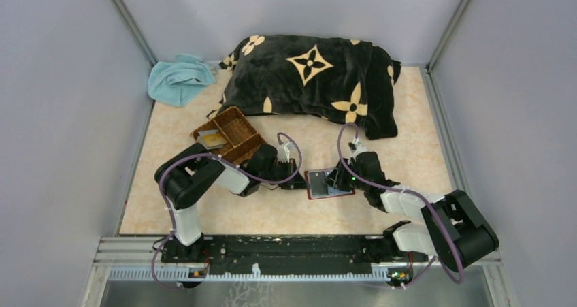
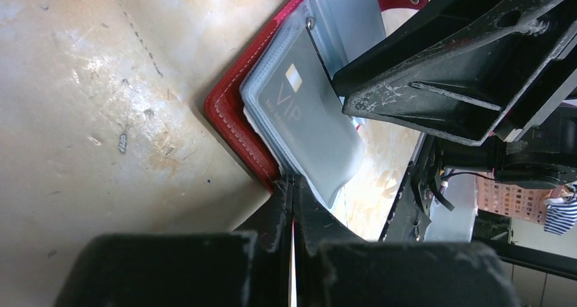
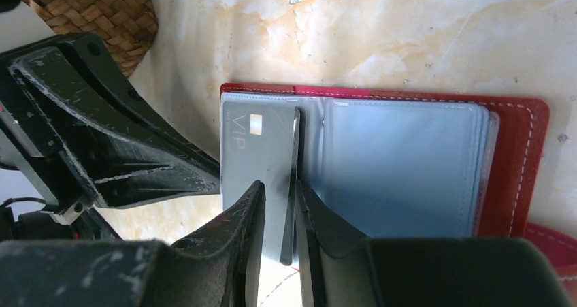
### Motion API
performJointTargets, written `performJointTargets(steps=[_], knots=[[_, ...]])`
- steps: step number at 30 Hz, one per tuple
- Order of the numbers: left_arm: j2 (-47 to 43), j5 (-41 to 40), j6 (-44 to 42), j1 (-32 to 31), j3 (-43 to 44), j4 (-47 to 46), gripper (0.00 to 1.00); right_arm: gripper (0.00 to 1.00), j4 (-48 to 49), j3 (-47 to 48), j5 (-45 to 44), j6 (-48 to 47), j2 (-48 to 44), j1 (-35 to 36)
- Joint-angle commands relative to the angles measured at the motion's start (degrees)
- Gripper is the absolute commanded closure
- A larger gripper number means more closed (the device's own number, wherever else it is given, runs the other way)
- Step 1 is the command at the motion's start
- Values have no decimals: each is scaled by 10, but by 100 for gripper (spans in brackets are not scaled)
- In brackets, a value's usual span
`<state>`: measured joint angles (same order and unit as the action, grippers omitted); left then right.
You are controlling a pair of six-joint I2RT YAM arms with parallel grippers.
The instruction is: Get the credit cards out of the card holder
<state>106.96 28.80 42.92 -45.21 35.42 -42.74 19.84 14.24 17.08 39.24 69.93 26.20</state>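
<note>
The right end effector (image 3: 280, 188) is part open around the VIP card's edge. The left end effector (image 2: 293, 184) is squeezed together.

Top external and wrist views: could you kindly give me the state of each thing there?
card holder, open, lying flat.
VIP card, not yet out of the card holder.
left gripper, jaws shut on the card holder's edge.
right gripper, jaws part open around the VIP card's edge; not yet gripping.
wicker basket, upright, card inside.
blue cloth, crumpled.
</note>
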Motion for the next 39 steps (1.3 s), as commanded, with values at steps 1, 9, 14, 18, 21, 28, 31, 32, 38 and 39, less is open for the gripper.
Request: performJointTargets(steps=[1, 9, 14, 18, 21, 28, 31, 32, 38, 39], knots=[[12, 4, 3, 1, -6, -14, 100, 76, 54, 1, 59, 16, -18, 5], [15, 7, 7, 2, -8, -20, 100, 76, 66, -2, 87, 26, -37, 5], [17, 8, 10, 2, -8, -24, 100, 76, 75, -7, 96, 29, -38, 5], [19, 8, 12, 2, -8, -26, 100, 76, 76, -11, 101, 25, -33, 5], [20, 10, 13, 2, -9, -30, 100, 76, 71, -13, 97, 18, -28, 5], [17, 12, 14, 2, -11, -30, 100, 74, 100, -10, 101, 17, 12, 6], [13, 12, 13, 2, -13, -25, 100, 74, 114, -6, 102, 16, 32, 6], [12, 11, 12, 2, -14, -23, 100, 74, 119, -5, 102, 16, 38, 6], [8, -2, 10, 6, -17, -1, 100, 72, 116, 2, 106, 8, 36, 6], [11, -1, 15, 7, -18, -2, 100, 72, 108, 3, 102, 5, 30, 6]])
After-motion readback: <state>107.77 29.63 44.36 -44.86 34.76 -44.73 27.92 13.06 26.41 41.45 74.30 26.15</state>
